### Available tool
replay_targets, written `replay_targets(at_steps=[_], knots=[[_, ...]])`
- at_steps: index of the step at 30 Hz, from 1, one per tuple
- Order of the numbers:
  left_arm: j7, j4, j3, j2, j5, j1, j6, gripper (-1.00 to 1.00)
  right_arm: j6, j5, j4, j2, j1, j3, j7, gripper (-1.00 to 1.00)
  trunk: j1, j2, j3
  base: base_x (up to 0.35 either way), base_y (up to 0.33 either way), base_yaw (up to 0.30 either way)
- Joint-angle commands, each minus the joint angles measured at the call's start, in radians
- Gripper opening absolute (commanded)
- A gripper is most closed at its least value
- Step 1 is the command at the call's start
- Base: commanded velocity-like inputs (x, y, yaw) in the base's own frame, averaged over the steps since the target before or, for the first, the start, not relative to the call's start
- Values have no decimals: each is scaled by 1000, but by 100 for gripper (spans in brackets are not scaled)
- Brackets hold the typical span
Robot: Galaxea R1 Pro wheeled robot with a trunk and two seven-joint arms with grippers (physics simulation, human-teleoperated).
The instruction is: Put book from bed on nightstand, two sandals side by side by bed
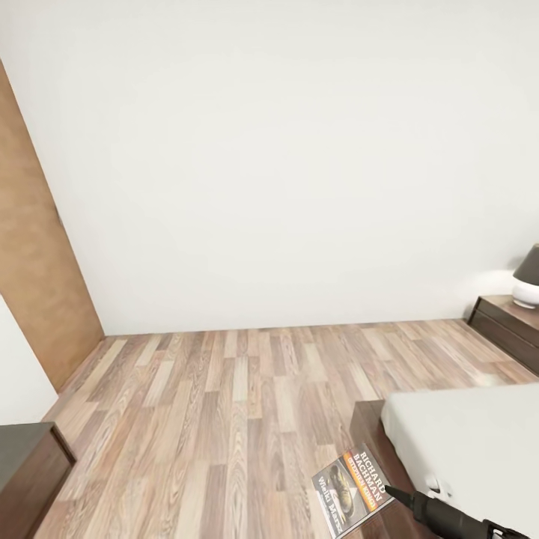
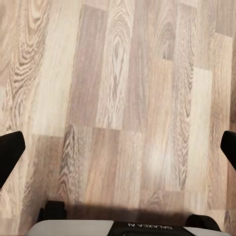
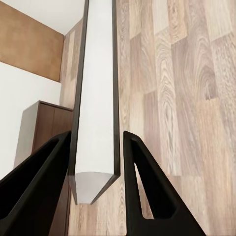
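The right gripper [image 3: 96, 162] pinches the book [image 1: 352, 490] edge-on between its two fingers, holding it above the wood floor [image 1: 224, 419] just off the corner of the bed [image 1: 464, 434]. A nightstand [image 1: 509, 322] with a lamp [image 1: 528, 284] stands well beyond the gripper, by the wall. The left gripper [image 2: 118, 150] is spread wide over bare floor.

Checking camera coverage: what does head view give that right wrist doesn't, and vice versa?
Head view only: the book's front cover with its title lettering, the bed, the nightstand with a lamp on it.
Right wrist only: the book edge-on, white page block between the right gripper's fingers, pinched.
Both: book, right gripper, wood-plank floor, white wall, brown panel.
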Motion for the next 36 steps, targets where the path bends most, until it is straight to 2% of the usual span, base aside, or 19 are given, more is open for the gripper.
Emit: replay_targets(at_steps=[1, 16, 36], knots=[[-4, 1, -8, 0, 9, -1, -3, 100, 6, -10, 3, 0, -2, 3, 6, -100, 1, -1, -1, 307, 85, 0], [-4, 1, -8, 0, 9, -1, -3, 100, 6, -10, 3, 0, -2, 3, 6, -100, 1, -1, -1, 307, 81, 0], [-4, 1, -8, 0, 9, -1, -3, 100, 6, -10, 3, 0, -2, 3, 6, -100, 1, -1, -1, 307, 3, 0]])
